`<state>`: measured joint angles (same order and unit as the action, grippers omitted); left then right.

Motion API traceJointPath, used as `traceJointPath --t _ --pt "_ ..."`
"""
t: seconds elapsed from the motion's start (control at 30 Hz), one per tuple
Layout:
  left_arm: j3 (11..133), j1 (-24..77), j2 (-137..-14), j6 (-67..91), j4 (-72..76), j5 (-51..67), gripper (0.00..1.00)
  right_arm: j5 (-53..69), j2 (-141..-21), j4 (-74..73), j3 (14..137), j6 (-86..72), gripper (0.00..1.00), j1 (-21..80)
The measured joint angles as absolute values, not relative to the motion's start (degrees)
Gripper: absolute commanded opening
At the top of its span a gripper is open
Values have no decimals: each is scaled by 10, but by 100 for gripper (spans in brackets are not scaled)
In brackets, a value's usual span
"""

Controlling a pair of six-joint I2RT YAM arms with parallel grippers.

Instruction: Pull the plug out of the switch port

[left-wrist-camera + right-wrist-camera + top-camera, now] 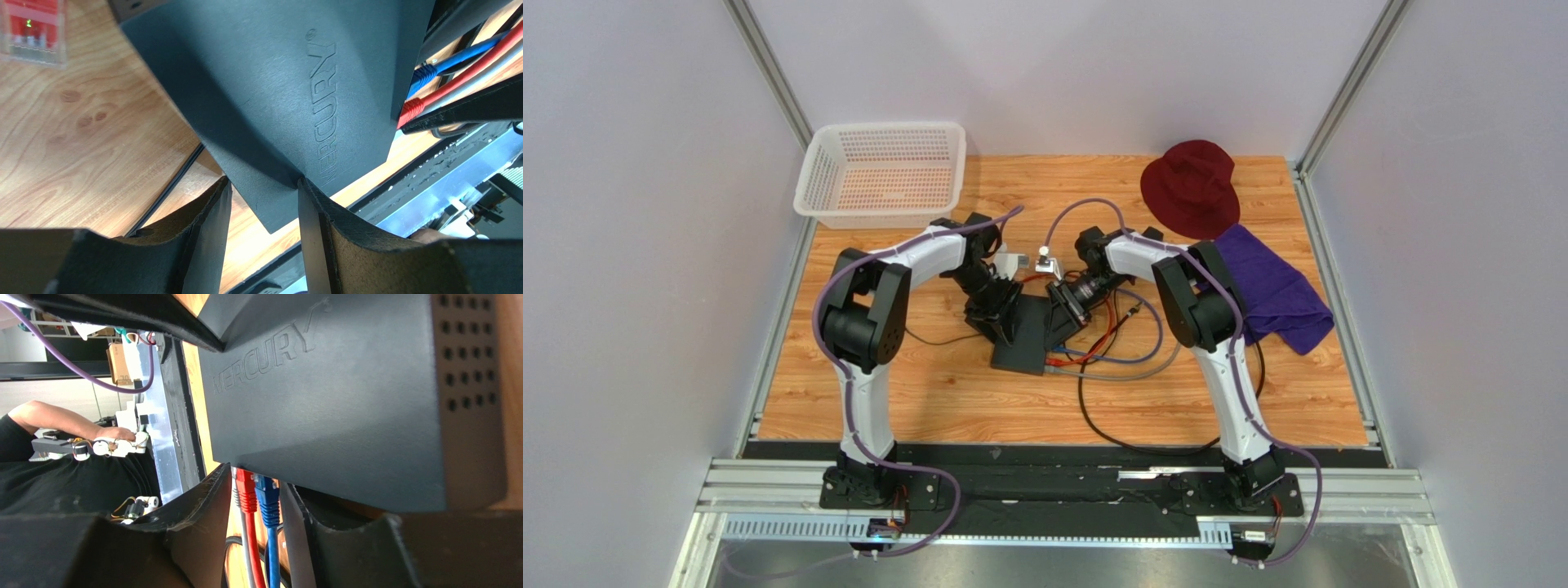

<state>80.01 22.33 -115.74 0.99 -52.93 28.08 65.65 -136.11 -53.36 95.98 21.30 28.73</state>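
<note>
At frame centre, the flat dark grey rectangular switch box (pixel 1024 341) has the part-open jaws of the left gripper (pixel 264 199) at its edge, while its red plastic plug (pixel 244 487) is being straddled by those of the right gripper (pixel 256 481), a firm clamp not being discernible.

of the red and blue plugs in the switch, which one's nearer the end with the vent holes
The blue plug; the red plug sits right beside it, on the side away from the switch end with the vent holes.
</note>
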Motion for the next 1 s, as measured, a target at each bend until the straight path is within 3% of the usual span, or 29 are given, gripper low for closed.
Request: traceJointPath --t 0.17,0.5,0.7,0.83,1.0 --pt "800 225 -1157 9 -530 280 52 669 -1376 -545 971 215 32 284" --pt "800 225 -1158 7 -531 280 52 687 -1379 -575 977 284 39 283" --pt "804 225 -1162 7 -536 281 52 691 -1389 -606 991 339 29 283" --pt "811 225 -1167 7 -543 282 52 694 -1395 -622 998 361 13 282" --pt "812 225 -1171 7 -548 287 51 698 -1403 -633 998 364 6 282"
